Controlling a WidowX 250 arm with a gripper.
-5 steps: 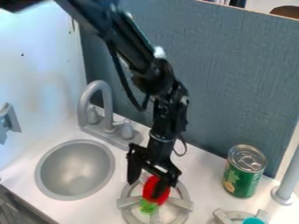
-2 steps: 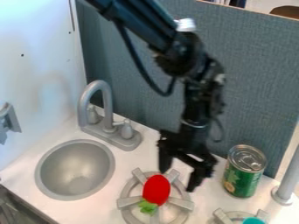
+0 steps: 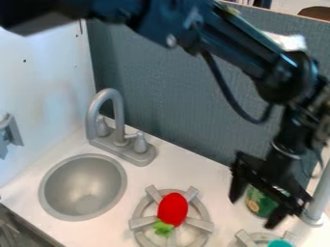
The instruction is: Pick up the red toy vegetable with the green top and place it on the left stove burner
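Behind the parted fingers (image 3: 238, 189), green can (image 3: 258, 202).

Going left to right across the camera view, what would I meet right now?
Gray wall bracket → round sink basin → burner with the red, green-leafed toy on it → black gripper, partly hiding the green can.

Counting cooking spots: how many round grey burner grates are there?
2: one grate under the red oval toy with green leaves, another grate at the bottom edge, partly cut off. More may lie out of view.
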